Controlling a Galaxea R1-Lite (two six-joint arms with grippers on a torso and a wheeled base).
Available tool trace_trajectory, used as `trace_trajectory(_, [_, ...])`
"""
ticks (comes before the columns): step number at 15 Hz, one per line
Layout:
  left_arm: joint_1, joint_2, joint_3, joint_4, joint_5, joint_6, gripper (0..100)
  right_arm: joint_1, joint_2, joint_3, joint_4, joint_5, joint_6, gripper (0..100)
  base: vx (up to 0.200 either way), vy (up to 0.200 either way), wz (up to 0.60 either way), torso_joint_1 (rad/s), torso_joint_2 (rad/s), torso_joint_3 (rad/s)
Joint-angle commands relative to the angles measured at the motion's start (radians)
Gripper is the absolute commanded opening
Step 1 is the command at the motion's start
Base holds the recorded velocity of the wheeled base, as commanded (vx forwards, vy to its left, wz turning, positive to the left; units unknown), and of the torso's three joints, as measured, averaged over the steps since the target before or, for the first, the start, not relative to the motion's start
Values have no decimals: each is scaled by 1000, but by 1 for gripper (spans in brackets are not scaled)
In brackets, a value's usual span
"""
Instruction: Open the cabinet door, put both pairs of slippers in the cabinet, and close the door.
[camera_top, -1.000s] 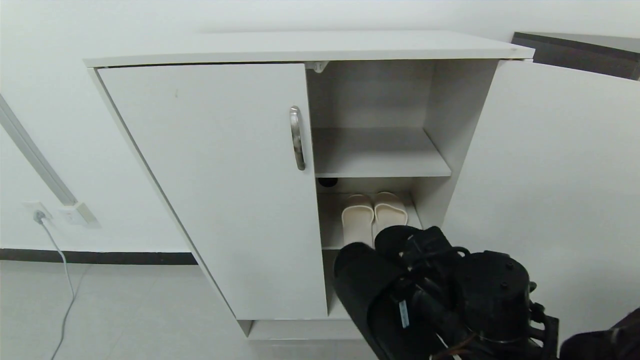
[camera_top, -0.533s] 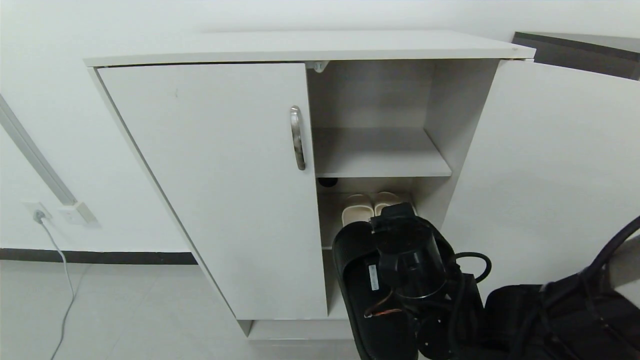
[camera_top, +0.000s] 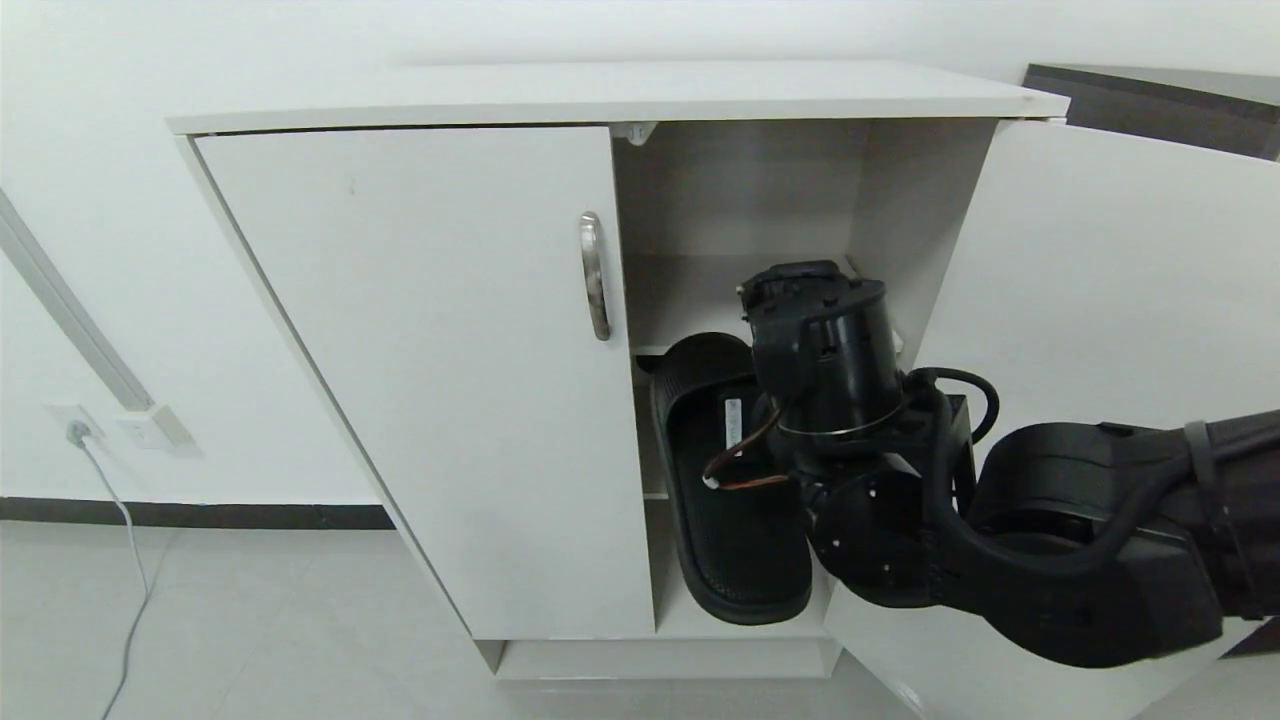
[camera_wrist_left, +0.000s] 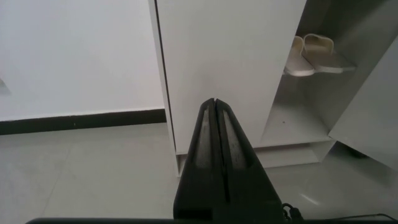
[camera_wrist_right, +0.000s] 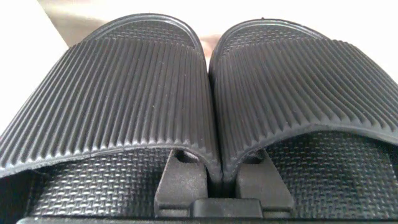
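Right pincer (camera_wrist_right: 213, 179) was clamped on the black slippers (camera_top: 735, 490), held just ahead of it in front of the open cabinet (camera_top: 620, 95), cream pair (camera_wrist_left: 311, 53) shelved beyond; next, probably, a free shelf and release.

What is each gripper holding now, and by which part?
Right gripper: the pair of black slippers, pinched where their inner sides meet, under the straps. Left gripper: nothing, shut.

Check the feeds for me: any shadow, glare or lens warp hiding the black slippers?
Head view: even light, no glare; cabinet sides splay from lens warp, its inside is shaded, and the right arm covers part of the black slippers. Right wrist view: slippers close up, evenly lit. Left wrist view: soft light, cream slippers clearly lit.
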Motion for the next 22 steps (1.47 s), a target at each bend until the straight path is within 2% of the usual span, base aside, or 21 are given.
trace_trajectory(1, [0, 1, -1, 0, 0, 0, 0, -18, 15, -28, 1, 1, -1, 0, 0, 0, 0, 0, 0, 0])
trace_trajectory(7, [0, 1, 0, 0, 2, 0, 0, -35, 17, -35, -1, 3, -1, 0, 0, 0, 0, 0, 0, 0])
trace_trajectory(17, [0, 1, 0, 1, -3, 1, 0, -44, 35, -46, -1, 4, -5, 0, 200, 0, 0, 3, 1, 4])
trace_trajectory(22, [0, 1, 0, 0, -3, 1, 0, -81, 86, -120, 6, 13, -14, 0, 0, 0, 0, 0, 0, 0])
